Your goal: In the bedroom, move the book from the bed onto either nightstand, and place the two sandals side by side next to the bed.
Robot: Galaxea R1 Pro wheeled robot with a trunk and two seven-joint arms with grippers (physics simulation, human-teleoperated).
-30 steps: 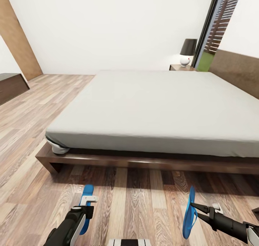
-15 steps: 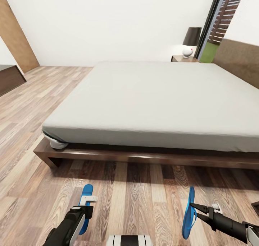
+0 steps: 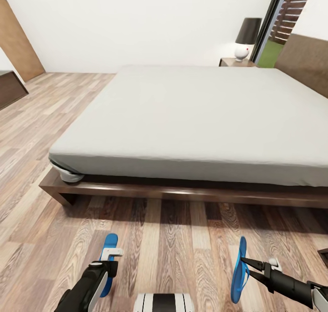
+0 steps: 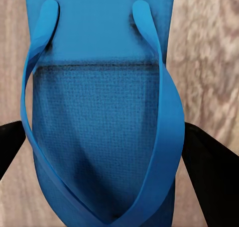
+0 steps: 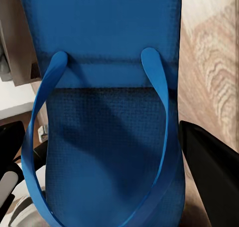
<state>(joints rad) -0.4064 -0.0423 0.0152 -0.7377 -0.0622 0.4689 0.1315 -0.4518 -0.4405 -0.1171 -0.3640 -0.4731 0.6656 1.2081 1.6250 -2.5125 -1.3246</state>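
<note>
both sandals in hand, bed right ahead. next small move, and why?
Probably lower both arms toward the floor by the bed frame. Each gripper, left and right, holds a blue sandal, left sandal and right sandal, held above the planks, so both need setting down side by side.

Your left hand (image 3: 108,262) sits behind its own wrist housing, hiding most of the left sandal (image 3: 108,253). The bed (image 3: 205,116) is cut off at the picture's right edge. The nightstand (image 3: 237,62) shows just a corner behind the mattress. The right sandal (image 5: 107,112) overruns the wrist picture's edges.
</note>
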